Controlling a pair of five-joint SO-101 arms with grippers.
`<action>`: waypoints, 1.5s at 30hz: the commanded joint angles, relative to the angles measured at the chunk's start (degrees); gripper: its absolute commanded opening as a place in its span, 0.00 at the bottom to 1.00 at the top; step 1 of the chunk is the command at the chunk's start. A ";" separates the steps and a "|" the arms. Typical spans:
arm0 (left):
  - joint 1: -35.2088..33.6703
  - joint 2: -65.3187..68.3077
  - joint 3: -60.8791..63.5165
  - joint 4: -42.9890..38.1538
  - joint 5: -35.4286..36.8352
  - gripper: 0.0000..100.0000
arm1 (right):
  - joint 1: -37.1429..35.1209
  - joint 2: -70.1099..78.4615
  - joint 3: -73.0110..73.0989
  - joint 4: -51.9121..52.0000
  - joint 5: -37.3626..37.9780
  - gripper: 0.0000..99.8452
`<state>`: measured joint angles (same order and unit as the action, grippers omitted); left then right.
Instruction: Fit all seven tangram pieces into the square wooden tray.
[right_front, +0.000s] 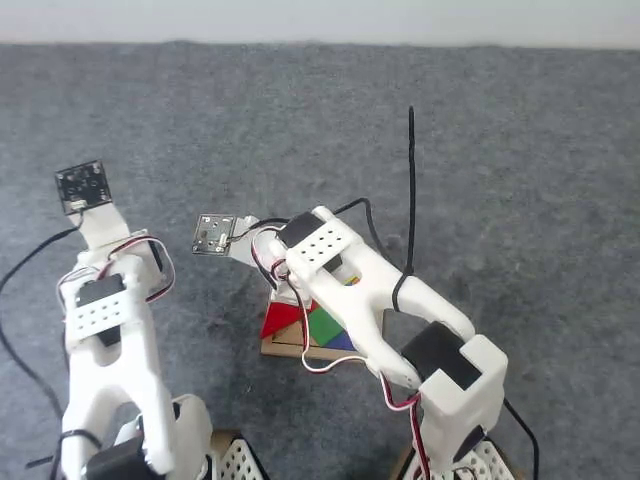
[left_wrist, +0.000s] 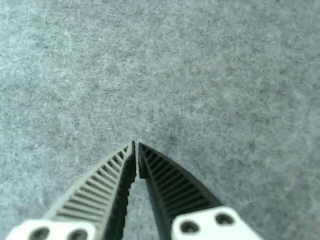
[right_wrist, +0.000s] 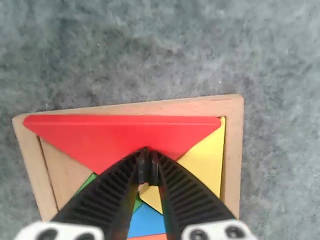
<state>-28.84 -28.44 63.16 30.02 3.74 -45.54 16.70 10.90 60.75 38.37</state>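
We are seeing the right tool (right_wrist: 146, 167) sitting closed at the tip of the red triangle (right_wrist: 120, 135), which is lying askew across the wooden tray (right_wrist: 232, 150). The left tool (left_wrist: 136, 146) is hovering closed over the grey tabletop (left_wrist: 225, 75).

High view looks down on the tabletop (right_front: 500, 150); wrist views face it closely (right wrist shares the tray (right_wrist: 234, 150)).

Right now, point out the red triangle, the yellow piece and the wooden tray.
red triangle (right_wrist: 120, 135), right wrist view, centre of its face
yellow piece (right_wrist: 207, 160), right wrist view, its flat face
wooden tray (right_wrist: 233, 155), right wrist view, bare rim
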 joint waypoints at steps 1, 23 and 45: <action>-0.18 -0.62 -2.51 -1.14 0.44 0.01 | 1.19 -3.56 0.88 0.04 0.62 0.02; -3.43 -18.99 8.92 -5.80 3.87 0.01 | -9.10 -14.90 10.46 -9.71 -36.75 0.02; -3.34 -21.01 10.59 -7.21 4.92 0.01 | -9.80 -11.65 9.23 -0.84 -34.20 0.02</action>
<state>-32.00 -48.66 74.59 24.13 8.04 -55.38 6.86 21.80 59.16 2.95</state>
